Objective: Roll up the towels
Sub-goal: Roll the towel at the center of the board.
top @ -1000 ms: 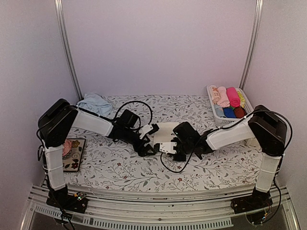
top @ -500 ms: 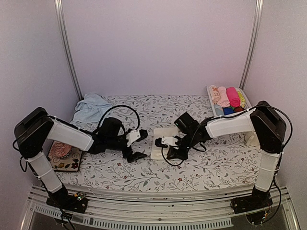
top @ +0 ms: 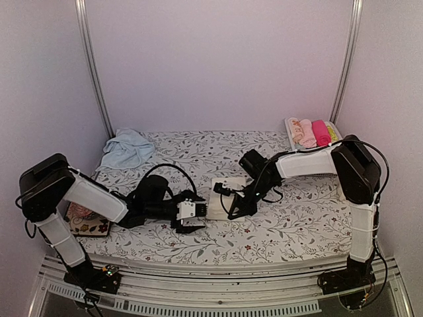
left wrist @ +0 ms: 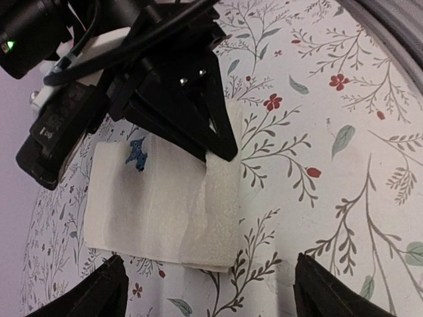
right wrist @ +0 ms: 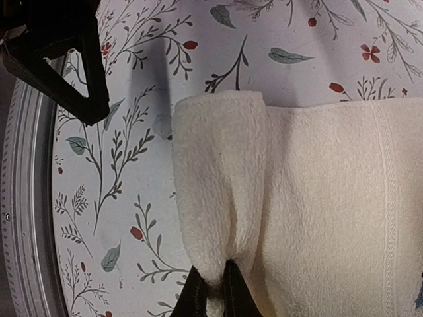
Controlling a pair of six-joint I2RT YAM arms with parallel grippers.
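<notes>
The cream towel (top: 217,195) lies flat mid-table, with its near edge turned over into a short first roll (right wrist: 218,191). My right gripper (top: 234,202) is shut on that turned edge, its fingertips (right wrist: 198,298) pinching the fold near its middle. My left gripper (top: 190,219) hovers open just beside the towel's left edge, with its fingertips (left wrist: 109,294) wide apart and nothing between them. In the left wrist view the right gripper's black fingers (left wrist: 215,129) rest on the towel (left wrist: 152,198). The light blue towel (top: 127,148) lies crumpled at the back left.
A white basket (top: 289,129) at the back right holds several rolled cloths in pink and other colours. A pink knitted lump (top: 80,210) sits on a small mat at the left edge, beside my left arm. The table wears a floral cloth (top: 297,224).
My left gripper has drawn back from the towel toward the near side. My right gripper has stayed nearly in place with the towel's edge pinched.
</notes>
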